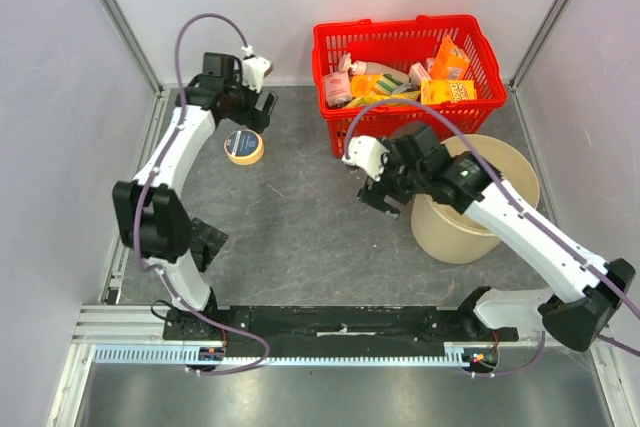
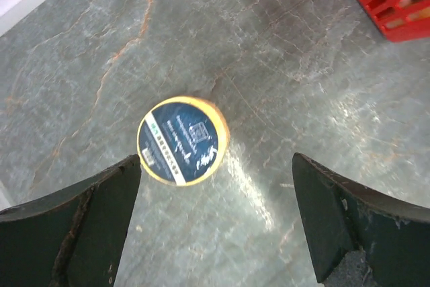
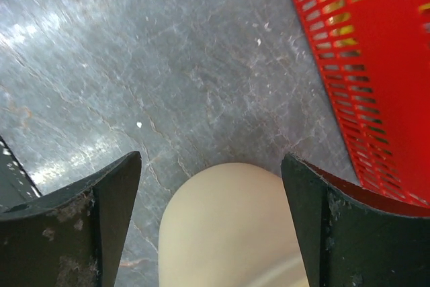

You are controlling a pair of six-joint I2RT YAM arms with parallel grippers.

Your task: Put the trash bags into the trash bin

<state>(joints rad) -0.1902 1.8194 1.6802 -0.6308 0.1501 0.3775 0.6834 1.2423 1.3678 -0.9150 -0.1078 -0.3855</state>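
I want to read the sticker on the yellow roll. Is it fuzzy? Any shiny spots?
Left wrist view: the yellow roll is slightly soft, its label print too small to read; a glare patch lies on the table beside it. Right wrist view: the beige bin looks blurred. Top view: evenly lit.

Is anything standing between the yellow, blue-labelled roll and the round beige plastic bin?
Yes. The right gripper hangs at the round beige plastic bin's left rim, on the side facing the yellow, blue-labelled roll, and its arm crosses the bin's mouth.
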